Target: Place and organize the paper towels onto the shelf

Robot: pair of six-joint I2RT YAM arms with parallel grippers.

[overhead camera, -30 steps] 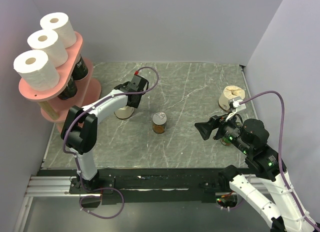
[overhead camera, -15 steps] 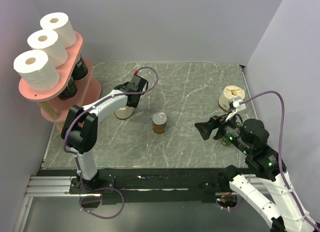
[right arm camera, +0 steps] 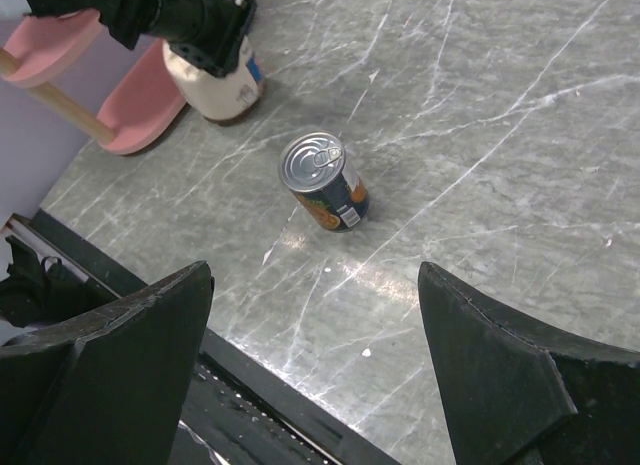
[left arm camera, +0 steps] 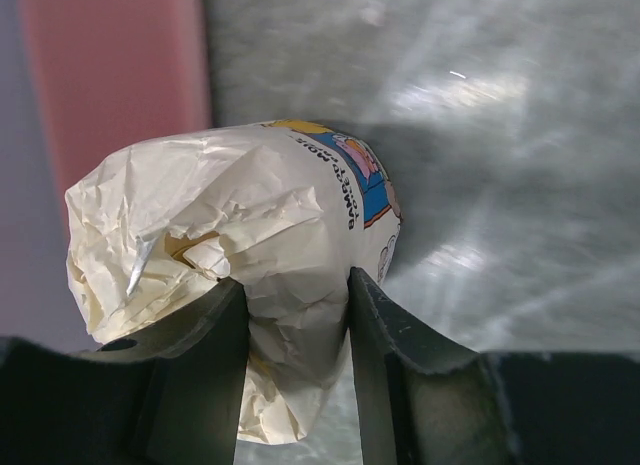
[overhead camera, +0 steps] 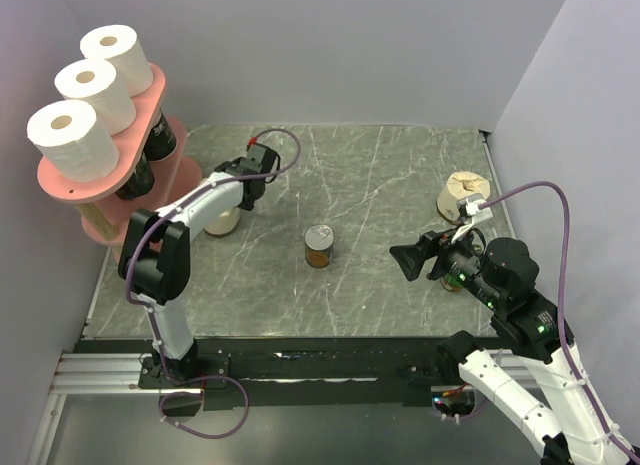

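Note:
My left gripper (left arm camera: 290, 295) is shut on a cream-wrapped paper towel roll (left arm camera: 240, 245), which shows under the arm in the top view (overhead camera: 222, 221) and in the right wrist view (right arm camera: 215, 80), just beside the pink shelf (overhead camera: 150, 90). Three white rolls (overhead camera: 92, 90) stand on the shelf's top board and two black-wrapped rolls (overhead camera: 160, 135) on the board below. A second cream-wrapped roll (overhead camera: 462, 193) stands at the far right. My right gripper (right arm camera: 315, 315) is open and empty, held above the table's near right part (overhead camera: 410, 257).
A small brown tin can (overhead camera: 319, 246) stands mid-table, also in the right wrist view (right arm camera: 323, 180). The shelf's lower pink boards (right arm camera: 145, 95) reach the table at the left. Grey walls close the left, back and right. A black rail runs along the near edge.
My left gripper has carried the cream-wrapped roll leftward toward the shelf. The right arm and the tin can have not moved.

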